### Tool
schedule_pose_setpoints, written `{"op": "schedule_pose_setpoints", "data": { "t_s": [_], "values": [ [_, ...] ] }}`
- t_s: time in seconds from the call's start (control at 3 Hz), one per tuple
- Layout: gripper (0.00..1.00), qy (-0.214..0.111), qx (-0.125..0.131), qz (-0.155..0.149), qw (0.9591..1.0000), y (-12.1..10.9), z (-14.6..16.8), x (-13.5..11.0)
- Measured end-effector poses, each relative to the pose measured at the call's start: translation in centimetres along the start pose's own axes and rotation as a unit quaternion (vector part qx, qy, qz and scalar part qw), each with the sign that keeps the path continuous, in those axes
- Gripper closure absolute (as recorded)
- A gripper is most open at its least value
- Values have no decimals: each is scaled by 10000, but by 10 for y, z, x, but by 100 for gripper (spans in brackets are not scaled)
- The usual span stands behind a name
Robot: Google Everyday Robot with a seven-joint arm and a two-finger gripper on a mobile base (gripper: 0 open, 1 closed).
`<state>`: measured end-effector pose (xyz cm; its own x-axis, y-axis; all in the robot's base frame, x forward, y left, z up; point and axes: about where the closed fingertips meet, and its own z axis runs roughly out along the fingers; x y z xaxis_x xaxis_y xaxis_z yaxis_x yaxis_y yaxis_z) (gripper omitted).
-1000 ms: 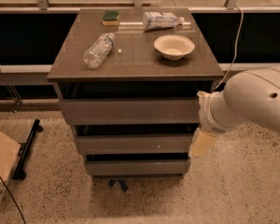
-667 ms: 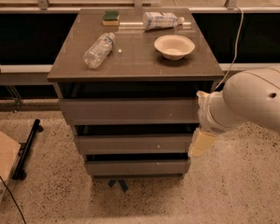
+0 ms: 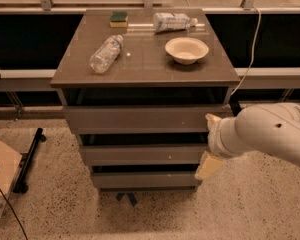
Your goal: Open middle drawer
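The middle drawer (image 3: 140,154) is the grey-brown, handleless front between the taller top front (image 3: 140,118) and the narrower bottom front (image 3: 145,179) of the cabinet. It sits pushed in, with a dark gap above it. My gripper (image 3: 209,163), cream-coloured at the end of the white arm (image 3: 270,134), is at the cabinet's right front corner. It is level with the right end of the middle drawer and reaches down towards the bottom front. Whether it touches the drawer cannot be told.
On the cabinet top (image 3: 145,64) lie a clear plastic bottle (image 3: 105,53), a white bowl (image 3: 186,49), a second bottle on its side (image 3: 173,21) and a green-and-yellow sponge (image 3: 119,18). A cardboard box (image 3: 1,176) and a black stand (image 3: 29,160) are on the floor at left.
My arm and gripper have moved down and slightly left, closer to the right end of the middle drawer. The drawers have not moved.
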<state>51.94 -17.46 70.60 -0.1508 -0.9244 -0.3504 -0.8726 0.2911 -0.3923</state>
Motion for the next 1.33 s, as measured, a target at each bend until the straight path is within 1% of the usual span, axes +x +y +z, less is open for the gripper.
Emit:
{"op": "schedule_pose_setpoints", "data": {
  "t_s": [0.33, 0.67, 1.0, 1.33],
  "values": [
    [0, -161, -105, 137, 9997, 7, 33, 11],
    [0, -256, -194, 259, 9991, 8, 63, 19],
    [0, -270, -401, 396, 9980, 11, 101, 33],
    [0, -270, -401, 396, 9980, 11, 101, 33]
  ]
}}
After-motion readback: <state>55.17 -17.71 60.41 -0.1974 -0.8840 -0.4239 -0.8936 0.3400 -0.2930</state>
